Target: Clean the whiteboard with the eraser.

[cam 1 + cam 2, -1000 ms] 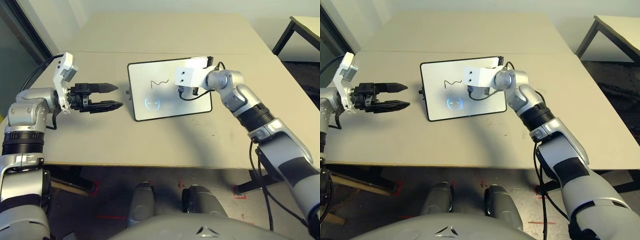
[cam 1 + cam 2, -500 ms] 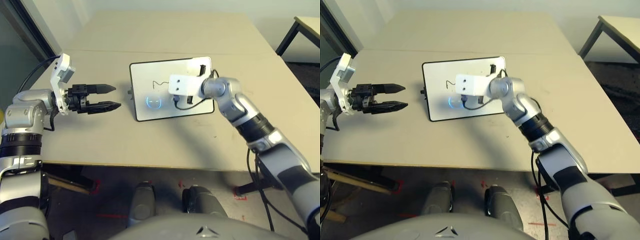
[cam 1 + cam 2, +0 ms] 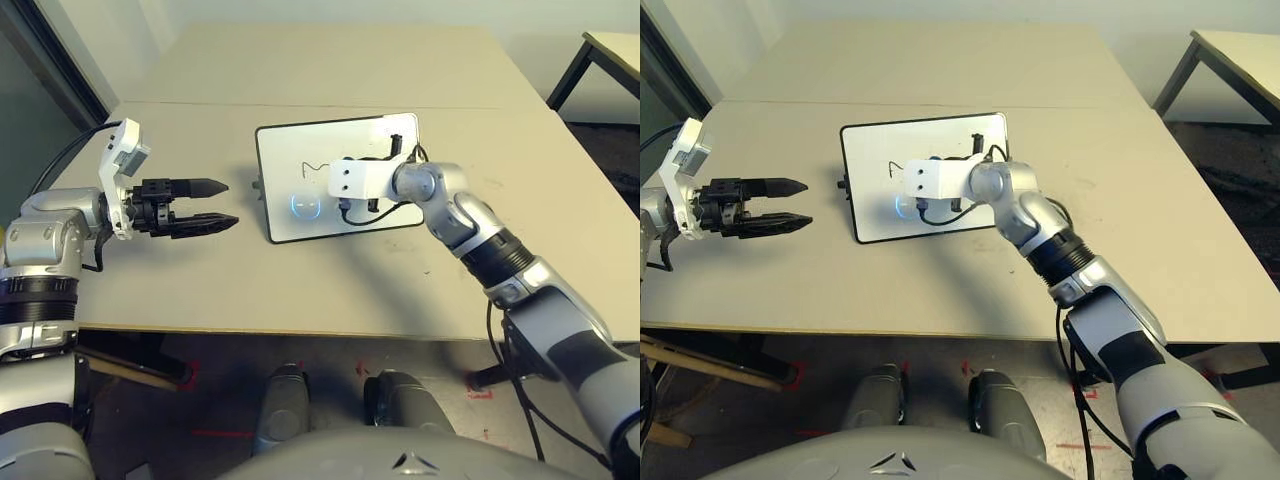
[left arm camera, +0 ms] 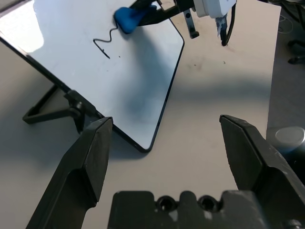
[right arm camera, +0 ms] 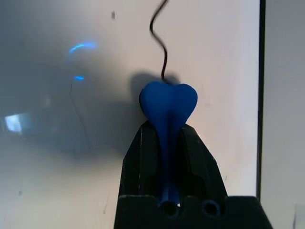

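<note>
i can read no brand, label or lettering anywhere; the only mark on the whiteboard (image 3: 340,178) is a thin black squiggle (image 4: 106,42), a scribble and not a word. the whiteboard is a small white rectangle with a thin black frame and rounded corners, propped at a tilt on a black stand (image 4: 52,112) near the middle of the pale desk (image 3: 300,280). a blue-white glare spot shows on its surface.

my right gripper (image 5: 167,138) is pressed together on the eraser (image 5: 167,102), a bright blue block squeezed so that its free end bulges into two lobes beyond my fingertips. that end is pressed against the board's surface just at the tail of the squiggle, casting a soft shadow around it.

my left gripper (image 3: 205,205) hangs over the desk to the left of the whiteboard, apart from it, its two black fingers (image 4: 90,160) spread wide with nothing between them, pointing toward the board's near edge.
</note>
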Action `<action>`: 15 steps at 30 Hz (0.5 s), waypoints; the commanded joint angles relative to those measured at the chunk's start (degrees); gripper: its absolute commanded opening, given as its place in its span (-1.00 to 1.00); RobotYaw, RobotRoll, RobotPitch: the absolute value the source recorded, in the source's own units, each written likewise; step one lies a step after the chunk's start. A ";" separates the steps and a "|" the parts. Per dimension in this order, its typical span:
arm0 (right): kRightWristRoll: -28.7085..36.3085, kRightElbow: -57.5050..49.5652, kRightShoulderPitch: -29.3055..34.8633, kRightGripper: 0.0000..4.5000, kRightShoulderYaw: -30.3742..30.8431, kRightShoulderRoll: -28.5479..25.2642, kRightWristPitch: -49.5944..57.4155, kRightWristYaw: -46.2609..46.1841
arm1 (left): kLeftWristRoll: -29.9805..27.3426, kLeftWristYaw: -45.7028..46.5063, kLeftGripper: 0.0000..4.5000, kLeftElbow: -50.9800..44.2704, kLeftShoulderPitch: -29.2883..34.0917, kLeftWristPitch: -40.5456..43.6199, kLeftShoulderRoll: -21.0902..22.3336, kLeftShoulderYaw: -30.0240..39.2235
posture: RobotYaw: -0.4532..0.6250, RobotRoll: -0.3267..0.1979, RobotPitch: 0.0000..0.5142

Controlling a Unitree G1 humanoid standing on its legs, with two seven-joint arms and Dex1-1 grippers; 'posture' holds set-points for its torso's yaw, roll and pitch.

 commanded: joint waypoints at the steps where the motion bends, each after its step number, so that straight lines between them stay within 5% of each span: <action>1: -0.74 2.38 -1.20 -0.85 1.89 1.75 -1.25 -0.47 | -0.69 0.57 1.00 -1.45 0.29 0.45 0.76 0.73 | 0.39 0.25 -0.88; 15: -0.82 4.02 -2.85 -0.85 1.67 2.29 -2.48 -0.41 | -0.79 0.88 1.00 -1.49 -0.37 0.65 0.63 0.61 | 0.38 0.25 -0.88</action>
